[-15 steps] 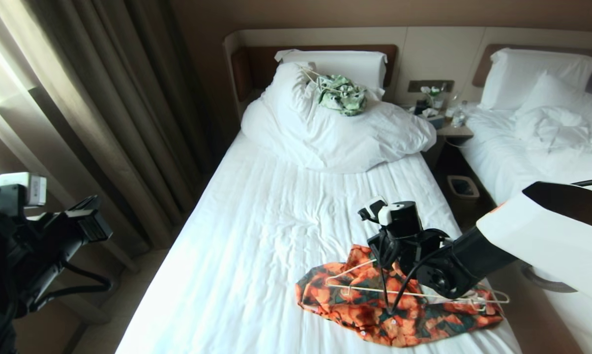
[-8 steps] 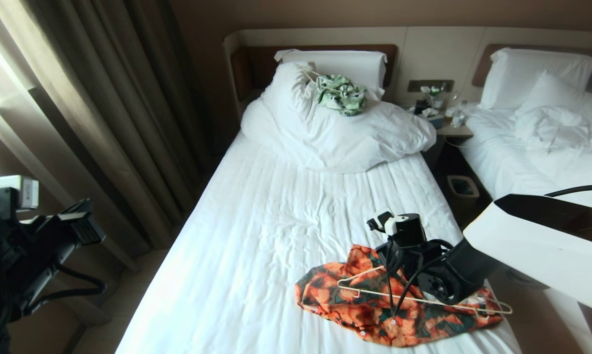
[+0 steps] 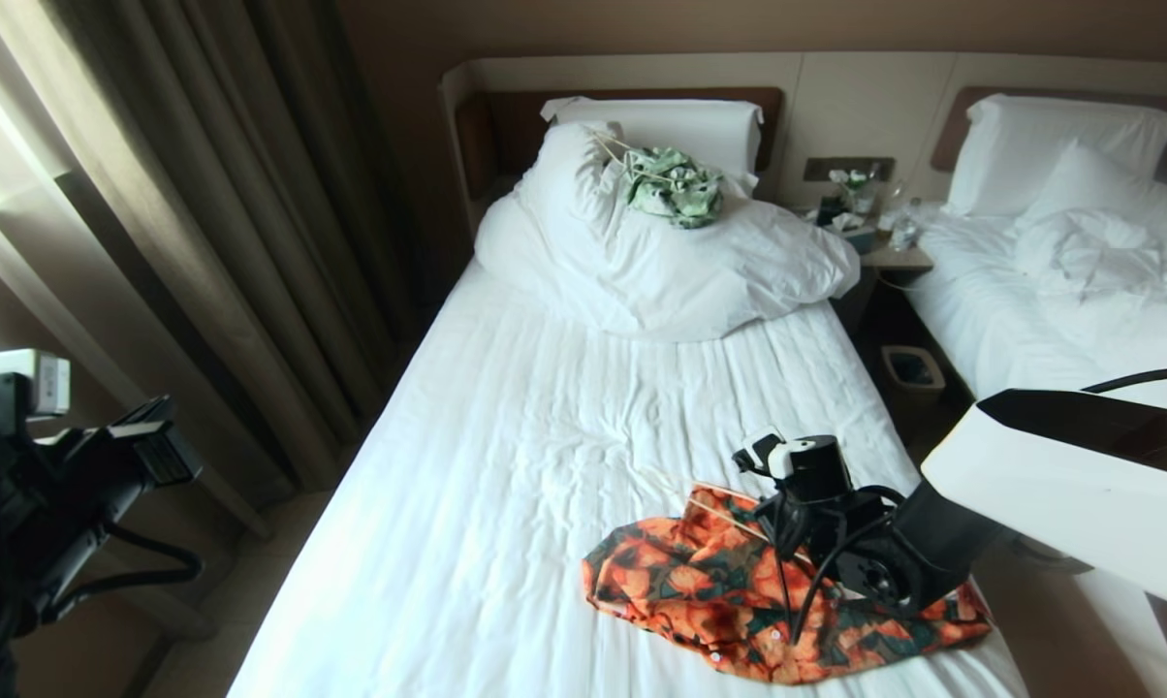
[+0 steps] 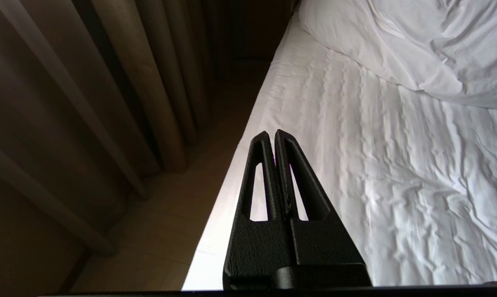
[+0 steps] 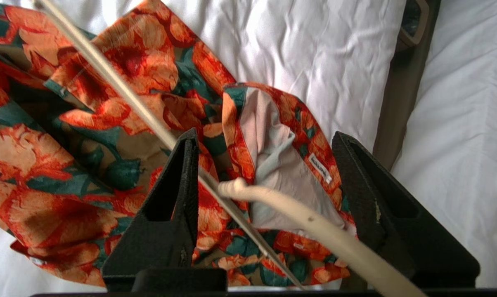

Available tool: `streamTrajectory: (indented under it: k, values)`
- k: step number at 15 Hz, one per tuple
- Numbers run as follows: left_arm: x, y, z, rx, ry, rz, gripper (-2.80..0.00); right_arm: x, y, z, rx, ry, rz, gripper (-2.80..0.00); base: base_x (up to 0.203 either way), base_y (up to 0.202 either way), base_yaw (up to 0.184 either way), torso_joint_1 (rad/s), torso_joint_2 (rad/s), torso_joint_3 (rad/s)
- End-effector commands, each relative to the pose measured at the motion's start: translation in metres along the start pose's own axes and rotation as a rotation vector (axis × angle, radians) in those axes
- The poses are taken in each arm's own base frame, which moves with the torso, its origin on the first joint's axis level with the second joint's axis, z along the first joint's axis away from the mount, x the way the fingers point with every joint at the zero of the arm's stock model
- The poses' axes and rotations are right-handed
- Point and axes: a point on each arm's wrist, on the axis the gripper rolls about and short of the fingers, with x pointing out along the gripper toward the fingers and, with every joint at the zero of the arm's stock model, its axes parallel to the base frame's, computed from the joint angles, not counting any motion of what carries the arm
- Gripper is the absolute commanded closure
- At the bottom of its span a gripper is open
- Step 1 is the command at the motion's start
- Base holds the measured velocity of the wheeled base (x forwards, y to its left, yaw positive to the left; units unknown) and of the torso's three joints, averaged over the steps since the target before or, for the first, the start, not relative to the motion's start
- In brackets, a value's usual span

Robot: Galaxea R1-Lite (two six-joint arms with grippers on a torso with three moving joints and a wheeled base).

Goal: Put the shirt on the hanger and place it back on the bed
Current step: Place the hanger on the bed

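Observation:
The orange-flowered shirt [image 3: 709,601] lies crumpled near the foot of the bed [image 3: 545,436], by its right edge. In the right wrist view its collar opening [image 5: 273,165] shows pale lining and a white label. My right gripper [image 3: 775,523] hangs low over the shirt, and its jaws [image 5: 265,134] are open and wide apart. The cream hanger's hook [image 5: 314,222] lies loose between them. The hanger's thin bar [image 5: 120,86] runs slantwise across the shirt, past one finger. My left gripper [image 4: 271,134] is shut and empty, parked off the bed's left side [image 3: 157,446].
A bunched white duvet [image 3: 661,271] and a small pale green garment [image 3: 673,186] lie at the head of the bed. Curtains [image 3: 205,242] hang on the left. A nightstand [image 3: 889,254], a floor bin [image 3: 913,368] and a second bed [image 3: 1078,291] are on the right.
My right gripper has sunk toward the shirt and opened, letting go of the hanger, which has dropped from above the shirt onto it. The left arm has drifted slightly left.

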Motion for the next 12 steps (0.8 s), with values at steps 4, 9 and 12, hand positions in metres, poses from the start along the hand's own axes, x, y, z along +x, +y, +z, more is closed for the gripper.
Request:
streamTrajectory:
  k: [4,9,12]
  values:
    - [-0.005,0.004,-0.001,0.002,0.001,0.018,0.00,-0.024,-0.019,-0.004,0.036,0.016,0.020,-2.80,0.000,0.000,0.000,0.000,0.00,0.000]
    - [-0.008,0.008,0.003,0.005,-0.017,0.036,0.00,-0.046,-0.031,-0.006,0.085,0.085,0.182,-2.80,0.000,0.000,0.000,0.000,0.00,0.000]
    - [-0.006,0.007,0.005,0.015,-0.024,0.024,0.00,-0.066,-0.052,-0.005,0.178,0.199,0.401,-2.80,0.000,0.000,0.000,0.000,0.00,0.000]
